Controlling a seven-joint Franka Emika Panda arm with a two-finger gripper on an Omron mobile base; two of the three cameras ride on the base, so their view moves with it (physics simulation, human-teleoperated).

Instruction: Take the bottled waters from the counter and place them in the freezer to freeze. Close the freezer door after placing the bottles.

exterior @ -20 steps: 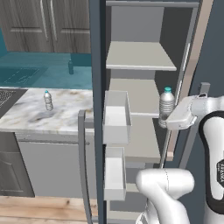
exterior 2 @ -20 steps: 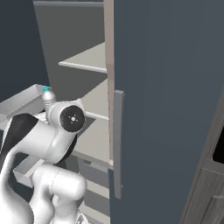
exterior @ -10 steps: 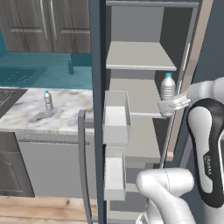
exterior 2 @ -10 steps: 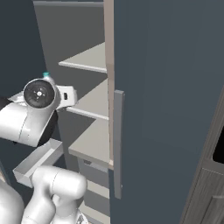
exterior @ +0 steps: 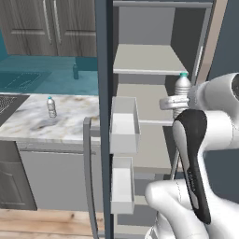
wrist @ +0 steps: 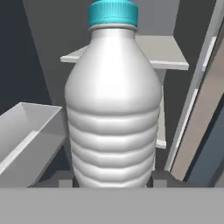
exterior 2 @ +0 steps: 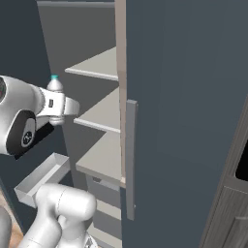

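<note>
No readable labels or writing anywhere, the bottle is plain ribbed plastic with a light blue cap. The gripper (wrist: pixel 113 183) is clamped on one bottled water (wrist: pixel 113 105), upright between the jaws, cap up. In the hand view it stands right above the finger tips, with a freezer shelf (wrist: pixel 166 52) beyond it and a white door bin (wrist: pixel 26 140) off to the left of the jaws.

Compared with a second ago, the arm has lifted and pushed the bottle further toward the shelves; half a second ago it sat a bit lower.

The left base view also catches the second bottle (exterior: pixel 51 107), well away from the jaws, standing on the counter (exterior: pixel 32 123) past the open freezer door (exterior: pixel 103 116). The right base view shows the held bottle just in front of the freezer (exterior 2: pixel 193 97) shelves.
</note>
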